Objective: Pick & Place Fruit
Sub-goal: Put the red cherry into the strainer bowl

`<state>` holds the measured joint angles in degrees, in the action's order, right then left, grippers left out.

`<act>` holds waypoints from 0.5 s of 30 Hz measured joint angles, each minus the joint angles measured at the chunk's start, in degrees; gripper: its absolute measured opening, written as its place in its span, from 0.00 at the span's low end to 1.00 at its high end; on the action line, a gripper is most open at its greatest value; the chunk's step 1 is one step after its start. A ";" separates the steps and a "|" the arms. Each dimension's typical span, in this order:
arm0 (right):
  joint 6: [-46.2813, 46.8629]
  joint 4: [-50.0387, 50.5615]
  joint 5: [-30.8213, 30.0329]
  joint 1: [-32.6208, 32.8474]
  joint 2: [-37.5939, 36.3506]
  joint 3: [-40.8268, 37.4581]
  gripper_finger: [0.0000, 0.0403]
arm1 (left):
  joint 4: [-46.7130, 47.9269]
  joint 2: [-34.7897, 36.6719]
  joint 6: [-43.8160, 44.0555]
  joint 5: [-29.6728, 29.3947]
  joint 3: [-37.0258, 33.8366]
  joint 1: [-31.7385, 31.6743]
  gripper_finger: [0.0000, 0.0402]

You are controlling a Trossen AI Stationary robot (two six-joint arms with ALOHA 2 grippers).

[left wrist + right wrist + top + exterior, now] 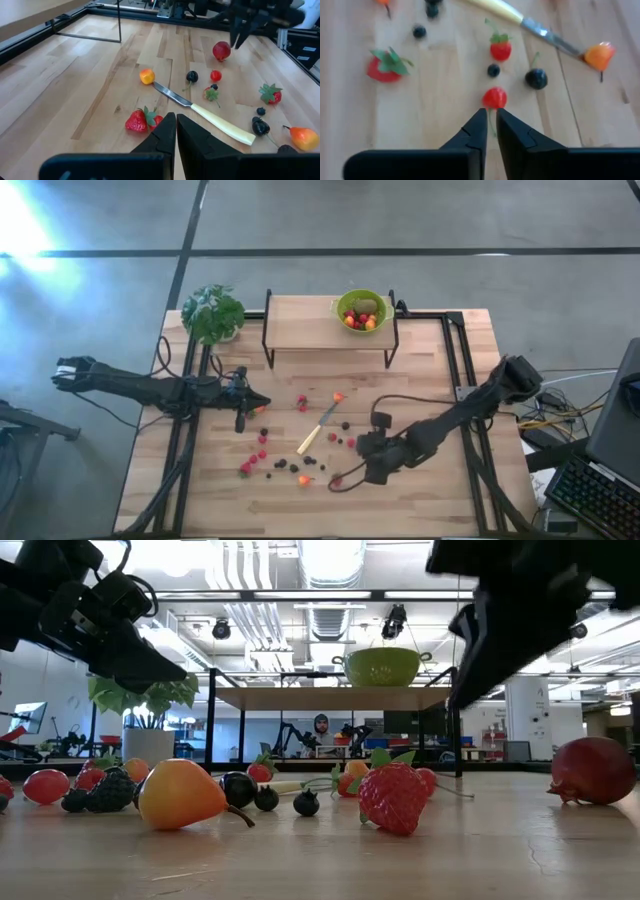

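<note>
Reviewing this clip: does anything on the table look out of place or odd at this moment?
Yes. A pale-handled knife lies among the scattered fruit on the table, though it is no fruit. Most pieces are strewn loose across the wood, while a few already sit in the green bowl up on the raised shelf.

Bright ceiling lights [330, 560] glare white in the low view, leaving both arms as dark silhouettes. Glare washes the floor [20, 225] in the high view. The right wrist view is softly blurred.
</note>
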<state>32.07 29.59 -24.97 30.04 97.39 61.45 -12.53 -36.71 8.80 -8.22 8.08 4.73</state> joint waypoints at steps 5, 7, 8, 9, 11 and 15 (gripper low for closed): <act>0.11 -2.19 -0.40 -0.30 3.30 0.00 0.21 | 0.28 -0.02 -0.01 0.00 0.00 0.00 0.05; 0.05 -4.36 -0.45 -0.49 4.67 0.00 0.25 | 0.58 -0.02 0.00 0.01 0.00 0.00 0.05; -0.42 -5.49 -0.57 -0.70 5.16 0.00 0.28 | 0.61 -0.02 -0.01 0.00 0.00 0.00 0.05; -0.96 -6.59 -0.57 -0.91 5.58 0.00 0.30 | 0.61 -0.02 0.00 0.02 -0.01 0.00 0.05; -1.09 -7.60 -0.74 -1.49 6.46 0.02 0.35 | 0.63 -0.02 0.00 0.00 0.00 0.00 0.05; -0.76 -7.61 -2.04 -3.06 7.59 0.02 0.44 | 0.75 -0.02 0.00 0.02 0.00 0.01 0.05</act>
<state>31.31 21.98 -27.01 26.99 104.97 61.47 -11.78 -36.73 8.81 -8.21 8.08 4.74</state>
